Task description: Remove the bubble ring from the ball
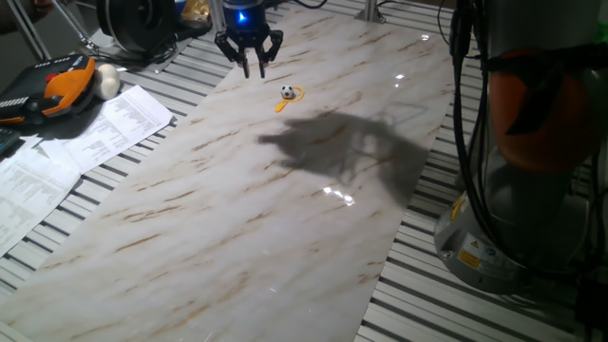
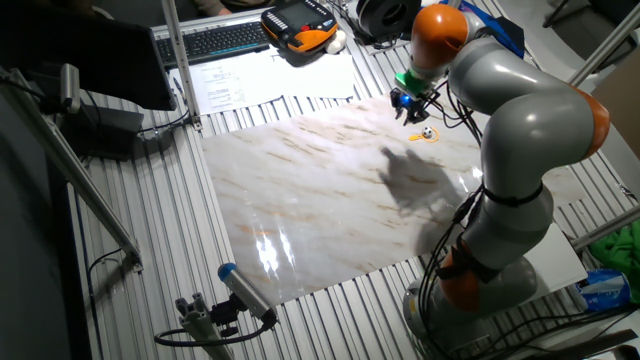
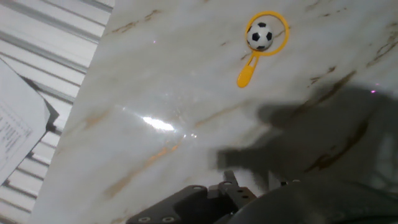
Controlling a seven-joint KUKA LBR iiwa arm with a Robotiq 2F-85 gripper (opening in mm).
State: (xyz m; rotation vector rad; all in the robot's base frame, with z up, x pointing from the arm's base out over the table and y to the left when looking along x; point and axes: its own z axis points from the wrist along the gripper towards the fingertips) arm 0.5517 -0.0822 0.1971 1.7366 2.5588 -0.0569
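Hovering above the far end of the marble desk [image 1: 285,209], the hand [image 1: 249,59] hangs with its fingers spread and nothing between them, well clear of the slab. And there's the target: the ball [image 1: 287,92], white with dark spots, sits on the desk near the hand, and the bubble ring [image 1: 292,97] lies flat around it, orange-yellow hoop encircling the ball, handle stub pointing away. The hand view shows it cleanly, ball [image 3: 260,35] inside the hoop of the bubble ring [image 3: 283,34], stub reaching toward the lower left of the picture.

So we're at the approach, I'd say; nothing has been grasped yet. The next move looks like a shift across and a descent onto that stub or the thin rim, then a lift straight up so the hoop clears the ball. Tricky, because the ring is thin and lies flush, and a nudge could send the ball rolling.

Around it all: the glossy slab rests on a ribbed metal bench, the arm's shadow falls across its middle, printed papers [image 1: 85,142] lie off to one side, and an orange-and-black pendant [image 1: 47,90] sits beside a plain cream ball [image 1: 106,83].
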